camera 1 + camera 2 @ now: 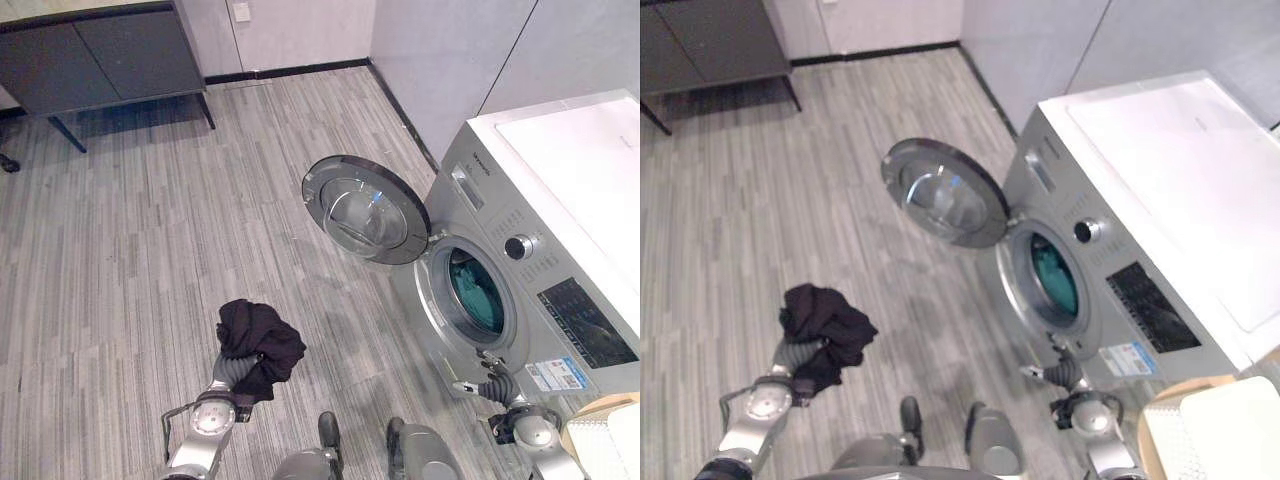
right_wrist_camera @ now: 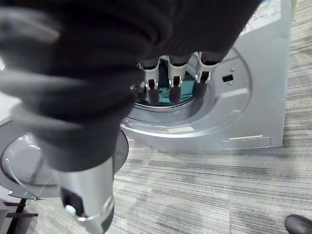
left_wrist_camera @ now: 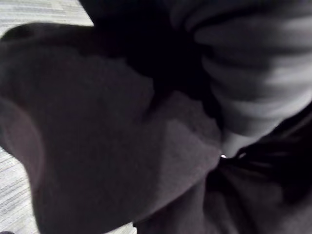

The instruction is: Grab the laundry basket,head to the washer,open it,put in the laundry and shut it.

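Grey wood-look flooring point(image 1: 150, 230) runs back to a dark cabinet on thin legs point(image 1: 100, 55) against the far wall, well away from the washing machine point(image 1: 560, 250), a silver front-loader with a white top standing at the robot's right. From the left eye view, the washer's round door point(image 1: 365, 208) is swung wide open toward the middle of the floor, and a teal garment point(image 1: 478, 290) lies inside the drum. Well apart from the washer, on the side its door swings toward, the left hand point(image 1: 232, 368) is raised with a bunched black garment point(image 1: 258, 338) clutched at its top, the cloth draping over the fingers. The right hand point(image 1: 490, 378) sits low, just in front of the washer's lower panel beside the drum opening. From the right eye view, a white laundry basket point(image 1: 1215, 430) with a perforated wall stands beside the washer's near corner, close behind the right arm. The left wrist view shows the black garment pressed right up against the camera, folded over the hand's ribbed cover. The right wrist view shows the right hand's fingers point(image 2: 176, 83) hanging straight and relaxed, holding nothing, their dark tips against the drum's rim with the teal garment beyond them.
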Tool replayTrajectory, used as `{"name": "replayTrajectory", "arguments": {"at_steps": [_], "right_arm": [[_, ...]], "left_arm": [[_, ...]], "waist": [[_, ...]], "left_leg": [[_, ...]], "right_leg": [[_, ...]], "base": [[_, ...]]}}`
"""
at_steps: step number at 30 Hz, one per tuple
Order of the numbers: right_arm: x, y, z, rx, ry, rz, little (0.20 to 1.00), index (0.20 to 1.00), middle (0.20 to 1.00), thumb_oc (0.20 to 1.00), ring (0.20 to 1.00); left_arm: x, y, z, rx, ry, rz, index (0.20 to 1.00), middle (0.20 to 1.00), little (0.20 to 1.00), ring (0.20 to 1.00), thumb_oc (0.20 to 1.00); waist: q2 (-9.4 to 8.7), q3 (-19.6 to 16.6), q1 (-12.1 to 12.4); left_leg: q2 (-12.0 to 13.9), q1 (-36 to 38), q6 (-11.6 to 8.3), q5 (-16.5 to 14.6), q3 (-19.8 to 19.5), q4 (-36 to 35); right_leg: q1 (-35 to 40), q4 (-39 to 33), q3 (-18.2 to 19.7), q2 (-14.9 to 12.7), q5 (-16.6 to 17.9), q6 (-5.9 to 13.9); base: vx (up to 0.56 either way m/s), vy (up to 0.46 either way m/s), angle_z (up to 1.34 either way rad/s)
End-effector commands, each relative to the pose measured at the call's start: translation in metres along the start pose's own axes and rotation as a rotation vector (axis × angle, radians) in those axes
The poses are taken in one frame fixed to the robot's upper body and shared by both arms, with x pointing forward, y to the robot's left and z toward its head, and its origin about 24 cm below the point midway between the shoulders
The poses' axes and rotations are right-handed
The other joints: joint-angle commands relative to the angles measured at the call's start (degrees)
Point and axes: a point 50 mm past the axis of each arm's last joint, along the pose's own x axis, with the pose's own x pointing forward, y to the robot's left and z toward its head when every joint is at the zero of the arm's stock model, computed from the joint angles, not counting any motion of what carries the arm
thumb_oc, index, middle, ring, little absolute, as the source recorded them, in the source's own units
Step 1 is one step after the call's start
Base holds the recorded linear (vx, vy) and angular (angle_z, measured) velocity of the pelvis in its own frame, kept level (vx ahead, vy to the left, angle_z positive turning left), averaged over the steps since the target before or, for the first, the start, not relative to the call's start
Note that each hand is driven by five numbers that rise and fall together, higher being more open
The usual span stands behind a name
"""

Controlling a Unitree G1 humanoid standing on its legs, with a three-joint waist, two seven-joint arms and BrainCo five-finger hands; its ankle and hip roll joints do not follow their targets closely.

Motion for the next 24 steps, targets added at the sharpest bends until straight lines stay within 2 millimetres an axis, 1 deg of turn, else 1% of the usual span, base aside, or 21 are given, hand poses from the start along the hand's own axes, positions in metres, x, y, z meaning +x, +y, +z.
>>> {"name": "replayTrajectory", "arguments": {"at_steps": [1, 2, 3, 4, 5, 6, 7, 9, 10, 11, 12, 13, 14, 15, 17, 18, 19, 20, 22, 23, 24], "right_arm": [[0.009, -0.006, 0.017, 0.014, -0.071, -0.028, 1.0, 1.0, 1.0, 1.0, 1.0], [0.008, -0.005, 0.014, 0.001, -0.061, -0.025, 1.0, 1.0, 1.0, 1.0, 1.0], [0.007, -0.005, 0.013, -0.006, -0.06, -0.019, 1.0, 1.0, 1.0, 1.0, 1.0], [0.005, -0.005, 0.012, -0.006, -0.059, -0.022, 1.0, 1.0, 1.0, 1.0, 1.0], [0.005, -0.005, 0.008, 0.001, -0.047, -0.02, 1.0, 1.0, 1.0, 1.0, 1.0], [0.004, -0.006, 0.006, 0.0, -0.038, -0.025, 1.0, 1.0, 1.0, 1.0, 1.0], [0.005, -0.008, 0.005, -0.002, -0.035, -0.032, 1.0, 1.0, 1.0, 1.0, 1.0], [0.005, -0.011, 0.006, -0.006, -0.035, -0.035, 1.0, 1.0, 1.0, 1.0, 1.0], [0.006, -0.012, 0.005, -0.011, -0.032, -0.037, 1.0, 1.0, 1.0, 1.0, 1.0], [0.005, -0.014, 0.006, -0.014, -0.037, -0.039, 1.0, 1.0, 1.0, 1.0, 1.0], [0.005, -0.014, 0.007, -0.014, -0.04, -0.041, 1.0, 1.0, 1.0, 1.0, 1.0], [0.005, -0.016, 0.007, -0.02, -0.043, -0.046, 1.0, 1.0, 1.0, 1.0, 1.0], [0.005, -0.016, 0.007, -0.02, -0.043, -0.046, 1.0, 1.0, 1.0, 1.0, 1.0], [0.006, -0.018, 0.009, -0.029, -0.05, -0.052, 1.0, 1.0, 1.0, 1.0, 1.0], [0.008, -0.02, 0.009, -0.036, -0.05, -0.069, 1.0, 1.0, 1.0, 1.0, 1.0], [0.009, -0.021, 0.009, -0.033, -0.046, -0.081, 1.0, 1.0, 1.0, 1.0, 1.0], [0.008, -0.021, 0.009, -0.032, -0.046, -0.075, 1.0, 1.0, 1.0, 1.0, 1.0], [0.007, -0.02, 0.006, -0.03, -0.038, -0.072, 1.0, 1.0, 1.0, 1.0, 1.0], [0.008, -0.018, 0.005, -0.009, -0.026, -0.073, 1.0, 1.0, 1.0, 1.0, 1.0], [0.008, -0.018, 0.005, -0.009, -0.026, -0.073, 1.0, 1.0, 1.0, 1.0, 1.0], [0.009, -0.016, 0.005, 0.001, -0.022, -0.068, 1.0, 1.0, 1.0, 1.0, 1.0]], "left_arm": [[-0.001, 0.008, 0.023, 0.046, -0.123, 0.005, 0.2, 0.2, 0.2, 0.2, 0.2], [-0.001, 0.009, 0.022, 0.054, -0.12, 0.002, 0.2, 0.2, 0.2, 0.2, 0.2], [-0.003, 0.006, 0.021, 0.062, -0.12, -0.019, 0.2, 0.2, 0.2, 0.2, 0.2], [-0.003, 0.001, 0.023, 0.078, -0.13, -0.038, 0.2, 0.2, 0.2, 0.2, 0.2], [-0.004, -0.001, 0.02, 0.064, -0.12, -0.039, 0.2, 0.2, 0.2, 0.2, 0.2], [-0.004, -0.002, 0.018, 0.062, -0.116, -0.048, 0.2, 0.2, 0.2, 0.2, 0.2], [-0.004, -0.006, 0.019, 0.064, -0.119, -0.066, 0.2, 0.2, 0.2, 0.2, 0.2], [-0.003, -0.009, 0.02, 0.059, -0.118, -0.072, 0.2, 0.2, 0.2, 0.2, 0.2], [-0.002, -0.011, 0.021, 0.061, -0.121, -0.079, 0.2, 0.2, 0.2, 0.2, 0.2], [-0.002, -0.013, 0.021, 0.067, -0.121, -0.086, 0.2, 0.2, 0.2, 0.2, 0.2], [-0.002, -0.015, 0.021, 0.068, -0.124, -0.093, 0.2, 0.2, 0.2, 0.2, 0.2], [-0.002, -0.015, 0.022, 0.071, -0.126, -0.094, 0.2, 0.2, 0.2, 0.2, 0.2], [-0.002, -0.015, 0.022, 0.071, -0.126, -0.094, 0.2, 0.2, 0.2, 0.2, 0.2], [-0.001, -0.018, 0.023, 0.07, -0.132, -0.093, 0.2, 0.2, 0.2, 0.2, 0.2], [0.002, -0.022, 0.027, 0.064, -0.141, -0.097, 0.2, 0.2, 0.2, 0.2, 0.2], [0.003, -0.024, 0.029, 0.061, -0.145, -0.1, 0.2, 0.2, 0.2, 0.2, 0.2], [0.002, -0.025, 0.028, 0.055, -0.143, -0.103, 0.2, 0.2, 0.2, 0.2, 0.2], [0.002, -0.026, 0.028, 0.06, -0.143, -0.108, 0.2, 0.2, 0.2, 0.2, 0.2], [0.002, -0.026, 0.027, 0.065, -0.141, -0.113, 0.2, 0.2, 0.2, 0.2, 0.2], [0.002, -0.026, 0.028, 0.066, -0.141, -0.113, 0.2, 0.2, 0.2, 0.2, 0.2], [0.003, -0.024, 0.028, 0.071, -0.14, -0.114, 0.2, 0.2, 0.2, 0.2, 0.2]], "waist": [[-1.63, 0.0, -0.5], [-1.49, -0.6, 0.3], [-1.3, -0.7, -0.2], [-1.71, -1.2, -1.0], [-1.82, -1.6, -1.0], [-2.16, -1.5, -0.9], [-2.65, -0.8, -0.5], [-2.89, -0.6, -0.2], [-3.54, -0.3, 0.0], [-3.83, -0.4, 0.1], [-3.92, -0.5, 0.2], [-3.96, -0.4, 0.5], [-3.98, -0.3, 0.6], [-3.48, -0.1, 1.3], [-2.79, 0.4, 1.8], [-2.46, 0.4, 1.6], [-2.04, 0.1, 1.6], [-1.6, -0.5, 1.1], [-1.45, -0.8, 0.3], [-1.5, -0.8, 0.5], [-1.64, -0.7, 0.2]], "left_leg": [[4.4, 3.0, -1.63, -9.0, 1.4, 6.3], [4.8, 5.4, -2.34, -10.6, 2.6, 6.0], [5.2, 6.6, -2.87, -11.4, 2.4, 6.5], [5.7, 6.6, -3.76, -10.9, 2.5, 8.2], [6.7, 6.2, -4.92, -9.6, 2.9, 11.6], [7.7, 5.0, -5.71, -8.3, 3.4, 16.3], [9.5, 1.7, -6.88, -6.6, 3.2, 23.8], [10.0, -0.5, -6.55, -5.8, 1.8, 25.6], [9.2, -2.3, -5.31, -5.4, 1.5, 24.6], [8.6, -3.7, -4.87, -6.5, -0.1, 23.0], [8.1, -4.2, -4.7, -7.4, -1.3, 20.8], [7.6, -5.2, -4.96, -7.1, -3.5, 18.2], [7.6, -5.1, -4.95, -7.0, -3.4, 18.1], [6.7, -7.3, -6.23, -3.4, -9.6, 12.4], [6.6, -9.2, -7.28, 0.6, -14.9, 7.8], [6.7, -10.5, -7.58, 1.9, -16.4, 6.9], [6.8, -9.1, -7.4, 0.8, -17.0, 5.0], [6.9, -8.3, -7.19, 0.8, -16.8, 4.8], [6.2, -8.0, -6.4, 0.0, -15.4, 6.2], [6.2, -8.1, -6.36, -0.2, -15.1, 6.4], [5.9, -7.9, -5.83, -0.9, -14.1, 7.1]], "right_leg": [[4.0, -12.3, -4.9, 1.1, 8.6, 4.15], [4.4, -13.0, -12.6, -0.2, 7.7, 4.26], [6.1, -14.0, -14.4, -0.2, 6.4, 3.68], [7.4, -16.1, -12.2, 1.0, 5.5, 3.1], [8.8, -18.1, -11.1, 1.9, 6.0, 2.39], [9.9, -19.3, -10.8, 2.3, 6.4, 1.72], [11.4, -20.6, -9.9, 3.2, 6.5, 0.39], [12.8, -21.9, -8.6, 4.0, 6.0, -0.36], [13.0, -22.8, -8.4, 3.3, 7.0, -0.49], [13.8, -23.2, -7.1, 3.1, 6.8, -0.19], [14.0, -23.5, -5.8, 3.1, 6.7, 0.12], [14.3, -23.6, -4.3, 3.2, 6.5, 0.44], [14.4, -23.6, -4.2, 3.1, 6.5, 0.46], [15.3, -23.9, -1.1, 3.8, 6.1, 0.82], [16.1, -23.7, 1.4, 4.1, 5.5, 1.02], [16.1, -23.5, 2.4, 3.9, 5.4, 1.28], [16.1, -22.8, 3.8, 3.7, 4.6, 1.76], [15.9, -22.4, 4.4, 3.3, 4.5, 2.09], [15.0, -21.1, 6.1, 2.1, 4.7, 2.73], [14.8, -21.0, 6.3, 2.0, 4.6, 2.77], [14.0, -19.8, 7.8, 1.5, 4.7, 3.13]], "base": [[0.28, -0.022, -0.56], [0.32, -0.058, -0.41], [0.41, -0.133, -0.2], [0.29, -0.18, -0.32], [0.22, -0.202, -0.25], [0.17, -0.219, -0.13], [0.11, -0.168, -0.07], [0.08, -0.051, -0.31], [0.08, 0.064, -0.17], [0.09, 0.109, -0.26], [0.18, 0.149, -0.38], [0.12, 0.108, -0.64], [0.2, 0.198, -0.85], [0.18, 0.186, -0.96], [0.19, 0.244, -0.77], [0.15, 0.268, -1.05], [0.16, 0.291, -1.48], [0.17, 0.3, -1.49], [0.13, 0.287, -0.99], [0.09, 0.254, -0.56], [0.06, 0.189, -0.54]]}}
